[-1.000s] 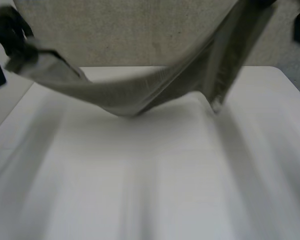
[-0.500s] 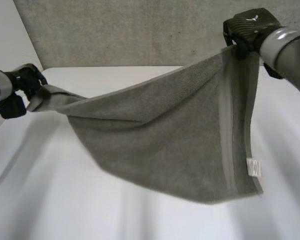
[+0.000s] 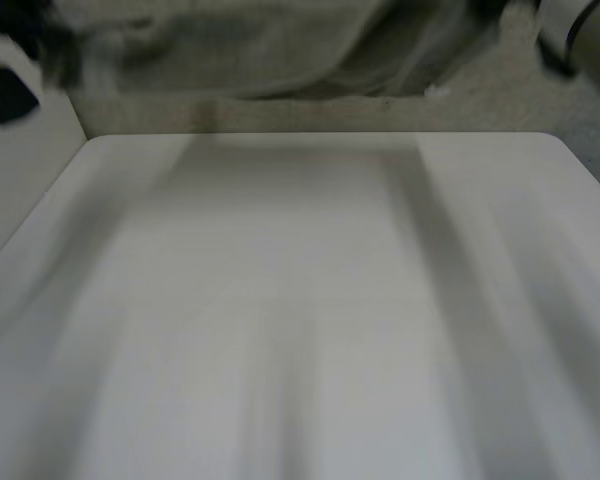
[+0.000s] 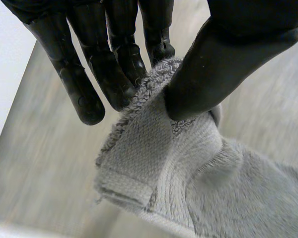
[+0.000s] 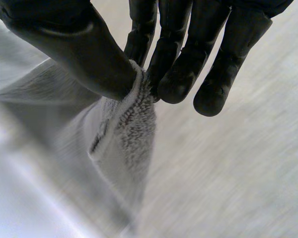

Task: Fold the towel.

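Towel held up high, not folded yet.
Your left hand (image 4: 223, 59) pinches a corner of the towel (image 3: 230, 45) between thumb and fingers. Your right hand (image 5: 74, 49) pinches its other end the same way. The towel hangs above the far side of the table (image 3: 300, 320). Next, I think, you lay it down flat. No label or words can be read.

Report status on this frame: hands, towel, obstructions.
Left robot hand pinches towel near a corner. Right robot hand pinches its edge. Towel hangs between them, off the table. Nothing in the way.
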Tool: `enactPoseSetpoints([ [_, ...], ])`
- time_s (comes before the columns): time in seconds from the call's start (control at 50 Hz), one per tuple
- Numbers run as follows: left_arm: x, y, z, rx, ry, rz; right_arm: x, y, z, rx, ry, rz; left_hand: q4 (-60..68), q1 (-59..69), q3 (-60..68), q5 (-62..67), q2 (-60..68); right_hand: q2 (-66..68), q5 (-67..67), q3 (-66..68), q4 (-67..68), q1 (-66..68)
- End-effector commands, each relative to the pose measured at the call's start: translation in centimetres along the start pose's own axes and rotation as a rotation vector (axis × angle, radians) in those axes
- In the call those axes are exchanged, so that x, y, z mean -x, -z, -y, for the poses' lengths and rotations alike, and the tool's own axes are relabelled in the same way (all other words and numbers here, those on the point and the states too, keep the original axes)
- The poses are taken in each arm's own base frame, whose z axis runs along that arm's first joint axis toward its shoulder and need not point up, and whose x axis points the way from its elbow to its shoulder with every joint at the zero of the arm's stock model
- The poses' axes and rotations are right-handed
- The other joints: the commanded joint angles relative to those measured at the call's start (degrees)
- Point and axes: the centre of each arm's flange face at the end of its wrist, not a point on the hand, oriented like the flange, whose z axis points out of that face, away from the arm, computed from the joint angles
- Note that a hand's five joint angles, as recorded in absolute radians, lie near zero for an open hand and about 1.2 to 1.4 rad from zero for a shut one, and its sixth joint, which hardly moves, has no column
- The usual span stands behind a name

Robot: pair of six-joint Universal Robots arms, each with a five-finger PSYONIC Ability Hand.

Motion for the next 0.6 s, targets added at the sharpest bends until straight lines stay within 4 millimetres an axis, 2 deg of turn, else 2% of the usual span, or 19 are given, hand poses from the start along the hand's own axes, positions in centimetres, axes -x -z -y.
enactPoseSetpoints([
  [0.02, 8.3, 0.5, -8.0, 0.261, -0.032, 0.233, 2.8, 2.0, -9.8, 0.391, 0.063, 0.195, 1.90, 7.42, 3.45, 5.63, 3.94, 4.28, 3.38, 3.18, 3.13, 3.74],
  [0.04, 10.2, 0.9, -9.3, 0.308, -0.047, 0.281, 2.8, 2.0, -9.8, 0.392, 0.064, 0.195, 1.90, 7.42, 3.45, 5.63, 3.94, 4.28, 3.38, 3.18, 3.13, 3.74],
  [0.06, 10.2, 0.9, -9.3, 0.308, -0.047, 0.281, 2.9, 2.5, -11.4, 0.434, 0.078, 0.213, 1.90, 7.42, 3.45, 5.63, 3.94, 4.28, 3.38, 3.18, 3.13, 3.74],
  [0.08, 11.8, 1.3, -10.7, 0.351, -0.062, 0.315, 3.0, 3.1, -12.9, 0.472, 0.090, 0.233, 1.90, 7.42, 3.45, 5.63, 3.94, 4.28, 3.38, 3.18, 3.13, 3.74],
  [0.1, 11.8, 1.3, -10.7, 0.351, -0.062, 0.316, 3.0, 3.1, -12.9, 0.472, 0.090, 0.233, 1.90, 7.42, 3.45, 5.63, 3.94, 4.28, 3.38, 3.18, 3.13, 3.74],
  [0.12, 13.1, 1.7, -12.0, 0.390, -0.077, 0.343, 3.1, 3.6, -14.3, 0.505, 0.105, 0.247, 1.90, 7.42, 3.45, 5.63, 3.94, 4.28, 3.38, 3.18, 3.13, 3.74],
  [0.14, 14.0, 2.2, -13.2, 0.426, -0.090, 0.359, 3.1, 3.6, -14.3, 0.506, 0.105, 0.247, 1.90, 7.42, 3.45, 5.63, 3.94, 4.28, 3.38, 3.18, 3.13, 3.74],
  [0.16, 14.0, 2.2, -13.2, 0.427, -0.090, 0.359, 3.1, 4.3, -15.4, 0.535, 0.118, 0.256, 1.90, 7.42, 3.45, 5.63, 3.94, 4.28, 3.38, 3.18, 3.13, 3.74],
  [0.18, 14.6, 2.8, -14.1, 0.455, -0.101, 0.373, 3.1, 5.0, -16.3, 0.560, 0.133, 0.266, 1.90, 7.42, 3.45, 5.63, 3.94, 4.28, 3.38, 3.18, 3.13, 3.74],
  [0.2, 15.1, 3.3, -14.7, 0.479, -0.109, 0.385, 3.1, 5.0, -16.3, 0.561, 0.133, 0.266, 1.90, 7.42, 3.45, 5.63, 3.94, 4.28, 3.38, 3.18, 3.13, 3.74],
  [0.24, 15.5, 3.8, -15.2, 0.502, -0.112, 0.399, 2.7, 6.6, -16.9, 0.593, 0.160, 0.269, 1.90, 7.42, 3.45, 5.63, 3.94, 4.28, 3.38, 3.18, 3.13, 3.74],
  [0.3, 16.1, 4.8, -15.6, 0.534, -0.105, 0.424, 2.6, 7.3, -17.0, 0.598, 0.172, 0.267, 1.90, 7.42, 3.45, 5.63, 3.94, 4.28, 3.38, 3.18, 3.13, 3.74],
  [0.38, 16.2, 5.7, -15.1, 0.543, -0.091, 0.437, 2.0, 9.4, -16.6, 0.603, 0.197, 0.255, 1.90, 7.42, 3.45, 5.63, 3.94, 4.28, 3.38, 3.18, 3.13, 3.74],
  [0.44, 15.5, 6.8, -14.5, 0.554, -0.068, 0.410, 1.5, 10.9, -14.8, 0.563, 0.192, 0.255, 1.90, 7.42, 3.45, 5.63, 3.94, 4.28, 3.38, 3.18, 3.13, 3.74],
  [0.46, 15.1, 7.5, -14.3, 0.564, -0.056, 0.392, 1.5, 10.9, -14.8, 0.563, 0.192, 0.255, 1.90, 7.42, 3.45, 5.63, 3.94, 4.28, 3.38, 3.18, 3.13, 3.74],
  [0.5, 14.5, 8.2, -14.1, 0.573, -0.046, 0.374, 0.5, 12.3, -13.8, 0.534, 0.171, 0.250, 1.90, 7.42, 3.45, 5.63, 3.94, 4.28, 3.38, 3.18, 3.13, 3.74],
  [0.58, 13.5, 10.4, -14.2, 0.586, -0.029, 0.347, -0.2, 13.5, -13.8, 0.530, 0.155, 0.257, 1.90, 7.42, 3.45, 5.63, 3.94, 4.28, 3.38, 3.18, 3.13, 3.74],
  [0.6, 13.5, 10.4, -14.2, 0.586, -0.029, 0.347, -0.3, 14.1, -14.0, 0.536, 0.162, 0.269, 1.90, 7.42, 3.45, 5.63, 3.94, 4.28, 3.38, 3.18, 3.13, 3.74],
])
